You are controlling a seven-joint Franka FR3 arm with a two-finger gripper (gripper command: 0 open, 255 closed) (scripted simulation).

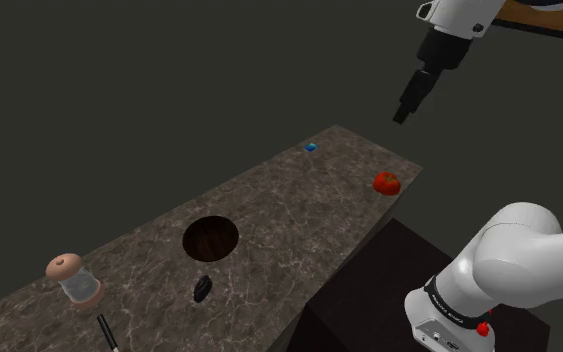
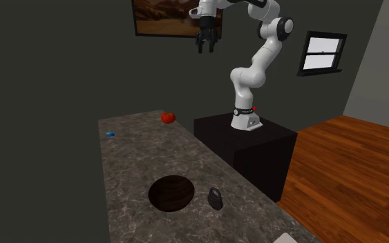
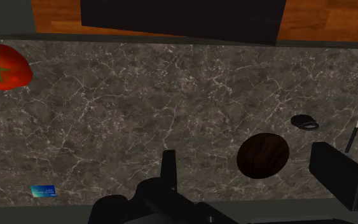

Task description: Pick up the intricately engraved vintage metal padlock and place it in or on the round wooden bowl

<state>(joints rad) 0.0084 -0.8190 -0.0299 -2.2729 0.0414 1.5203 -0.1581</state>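
Shoulder view, nearest first: a black-handled utensil (image 1: pixel 107 333) and a pink-lidded jar (image 1: pixel 74 280) are sitting off to one side, obstructing nothing. The padlock (image 1: pixel 202 288) is resting on the surface (image 1: pixel 299 230) just beside the bowl (image 1: pixel 211 238), apart from its rim. Risk: with the two this close, a descending finger is likely clipping the rim or nudging the small padlock out of reach. Farther off, a tomato (image 1: pixel 387 183) and a small blue item (image 1: pixel 311 147) are lying well apart. The hand (image 1: pixel 401 118) is hanging high above the far end, fingers spread, holding nothing.
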